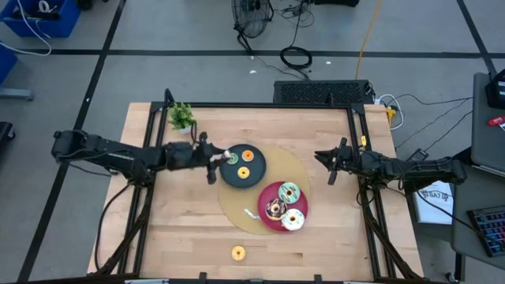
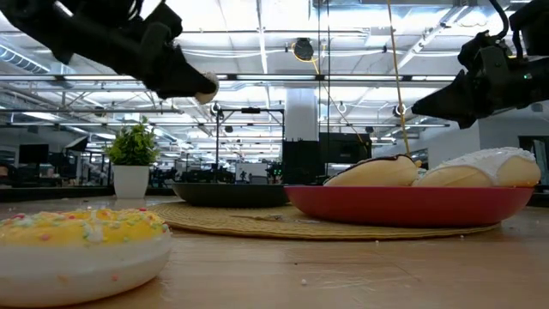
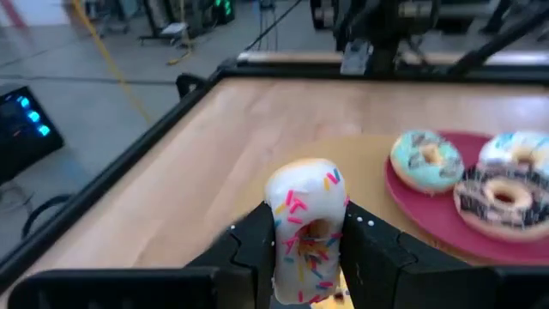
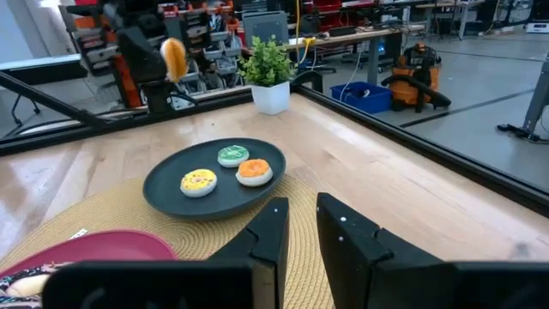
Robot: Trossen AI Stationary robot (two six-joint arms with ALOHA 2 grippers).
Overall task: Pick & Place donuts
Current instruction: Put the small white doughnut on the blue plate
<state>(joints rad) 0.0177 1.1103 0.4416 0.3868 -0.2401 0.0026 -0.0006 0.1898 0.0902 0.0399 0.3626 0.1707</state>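
My left gripper point(image 1: 222, 157) hovers at the left rim of the black plate point(image 1: 256, 180), shut on a small pale pink donut point(image 3: 307, 227) with coloured sprinkles. The low view shows the left gripper point(image 2: 199, 86) high above the table. Orange point(image 4: 253, 171), green point(image 4: 232, 155) and yellow point(image 4: 198, 182) small donuts lie flat on the black plate. The red plate point(image 1: 267, 193) carries a mint-green point(image 3: 426, 160), a chocolate point(image 3: 500, 200) and a white-iced donut point(image 1: 293, 220). Another yellow donut point(image 1: 237, 252) lies on the wood near the front edge. My right gripper point(image 4: 301, 230) waits slightly open at the right side. My left gripper pinches the pale pink donut between its two fingers point(image 3: 257, 245), which press on two opposite sides of it point(image 3: 287, 249). The fingers reach in nearly level from the table's left. The donut stands on edge in the hold, lifted clear of plate and table.
Both plates rest on a round woven mat point(image 1: 237, 209). A small potted plant point(image 1: 181, 117) stands at the far left corner. Black frame rails point(image 1: 260, 106) border the table. Bare wood lies left of the mat and along the near edge.
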